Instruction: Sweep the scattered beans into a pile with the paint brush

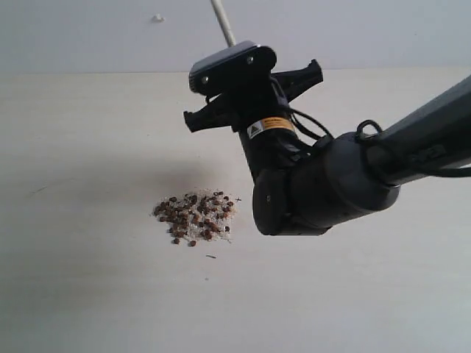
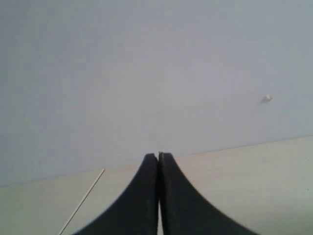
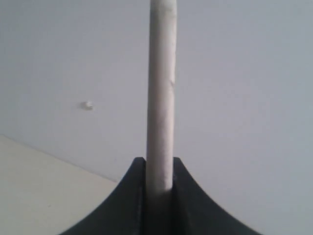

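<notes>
The beans (image 1: 193, 217) sit in one loose patch, centre-left of the exterior frame, on the table (image 1: 88, 287). The right gripper (image 3: 160, 169) clamps a pale shaft, probably the brush (image 3: 161, 88) handle edge-on; no bristles are visible. The left gripper (image 2: 159, 159) is closed and empty. The sweep is not nearly done. Next move: lower the brush to the patch of beans.
</notes>
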{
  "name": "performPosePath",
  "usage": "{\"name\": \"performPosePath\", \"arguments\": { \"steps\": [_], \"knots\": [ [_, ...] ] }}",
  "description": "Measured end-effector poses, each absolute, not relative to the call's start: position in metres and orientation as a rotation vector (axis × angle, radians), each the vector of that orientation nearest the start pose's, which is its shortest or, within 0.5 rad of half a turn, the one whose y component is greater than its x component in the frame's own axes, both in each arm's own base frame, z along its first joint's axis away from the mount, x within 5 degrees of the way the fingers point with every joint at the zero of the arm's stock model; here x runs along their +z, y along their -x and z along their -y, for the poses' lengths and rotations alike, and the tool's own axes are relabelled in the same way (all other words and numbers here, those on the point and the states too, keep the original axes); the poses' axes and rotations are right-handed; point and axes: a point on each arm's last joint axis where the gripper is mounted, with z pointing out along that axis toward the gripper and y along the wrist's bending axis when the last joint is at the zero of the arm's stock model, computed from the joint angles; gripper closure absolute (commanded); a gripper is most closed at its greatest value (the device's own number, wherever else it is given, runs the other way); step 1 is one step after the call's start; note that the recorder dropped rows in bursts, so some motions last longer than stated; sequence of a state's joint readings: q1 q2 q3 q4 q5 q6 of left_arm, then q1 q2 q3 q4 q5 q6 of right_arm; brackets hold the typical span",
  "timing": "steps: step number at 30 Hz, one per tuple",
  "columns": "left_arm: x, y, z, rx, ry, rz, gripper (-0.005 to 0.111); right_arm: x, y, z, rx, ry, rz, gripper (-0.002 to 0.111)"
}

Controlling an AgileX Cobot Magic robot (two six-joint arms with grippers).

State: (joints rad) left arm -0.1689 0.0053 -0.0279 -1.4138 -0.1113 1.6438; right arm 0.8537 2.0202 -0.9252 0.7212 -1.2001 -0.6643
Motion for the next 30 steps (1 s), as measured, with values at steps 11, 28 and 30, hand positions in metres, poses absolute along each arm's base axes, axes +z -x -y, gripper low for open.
{"name": "performPosePath", "arguments": {
  "steps": [11, 28, 30],
  "knots": [
    [0.224, -0.055, -0.001, 0.13, -0.198, -1.432, 0.107, 0.24, -0.25, -0.192, -0.08, 0.191, -1.474, 0.108],
    [0.224, -0.055, -0.001, 0.13, -0.198, -1.432, 0.107, 0.219, -0.239, -0.255, 0.898, 0.22, -1.398, 0.108],
    [0.224, -0.055, -0.001, 0.13, -0.198, -1.432, 0.107, 0.197, -0.249, -0.266, 0.917, 0.196, -1.441, 0.108]
  ]
}}
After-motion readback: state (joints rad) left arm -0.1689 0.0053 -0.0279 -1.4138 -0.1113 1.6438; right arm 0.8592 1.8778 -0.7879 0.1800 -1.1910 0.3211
